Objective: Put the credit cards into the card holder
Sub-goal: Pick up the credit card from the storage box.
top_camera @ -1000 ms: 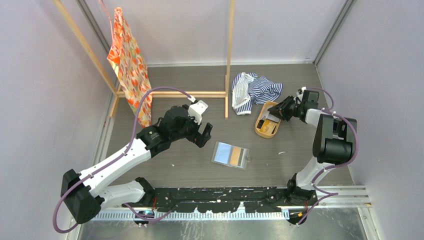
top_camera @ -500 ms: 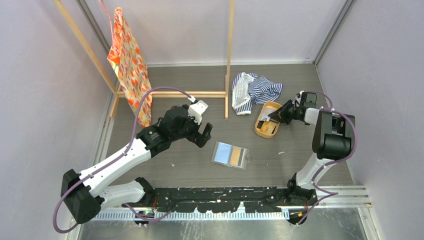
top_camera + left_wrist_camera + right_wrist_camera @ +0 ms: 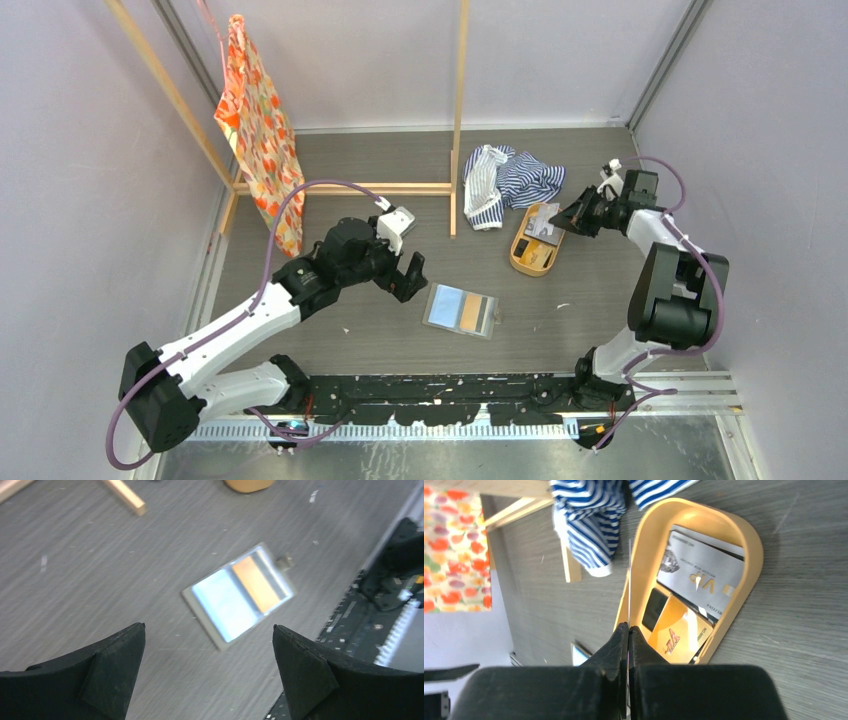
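Grey and folded open, the card holder [image 3: 462, 310] lies flat on the surface, and the left jaws hang wide apart near it. The right jaws pinch one pale card [image 3: 541, 222] tight above the orange-tan tray [image 3: 696, 505], where more credit cards [image 3: 701, 575] lie.

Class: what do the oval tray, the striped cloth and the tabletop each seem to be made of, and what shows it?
Oval tray: probably moulded plastic, tan, with a smooth rounded rim and a soft sheen. Striped cloth: woven fabric, matt, crumpled into folds. Tabletop: grey wood-grain finish, perhaps laminate.
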Robot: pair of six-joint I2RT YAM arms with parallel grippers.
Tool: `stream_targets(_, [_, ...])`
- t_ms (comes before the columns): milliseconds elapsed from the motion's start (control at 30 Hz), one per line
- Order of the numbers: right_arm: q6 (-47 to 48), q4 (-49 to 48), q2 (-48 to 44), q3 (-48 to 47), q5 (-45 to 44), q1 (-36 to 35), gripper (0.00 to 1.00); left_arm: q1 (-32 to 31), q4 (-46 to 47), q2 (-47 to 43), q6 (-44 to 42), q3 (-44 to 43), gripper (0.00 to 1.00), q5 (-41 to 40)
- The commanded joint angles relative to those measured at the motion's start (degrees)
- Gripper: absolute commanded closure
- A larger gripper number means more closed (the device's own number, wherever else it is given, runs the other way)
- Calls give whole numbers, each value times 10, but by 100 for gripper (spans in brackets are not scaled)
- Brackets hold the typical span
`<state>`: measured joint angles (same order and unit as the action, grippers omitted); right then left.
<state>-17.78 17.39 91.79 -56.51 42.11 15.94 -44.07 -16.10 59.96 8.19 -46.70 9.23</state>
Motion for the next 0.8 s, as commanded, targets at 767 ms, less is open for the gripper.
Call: stream_targets(767, [793, 731, 47, -197, 379, -107, 99, -13, 821, 284, 550, 113, 23, 62])
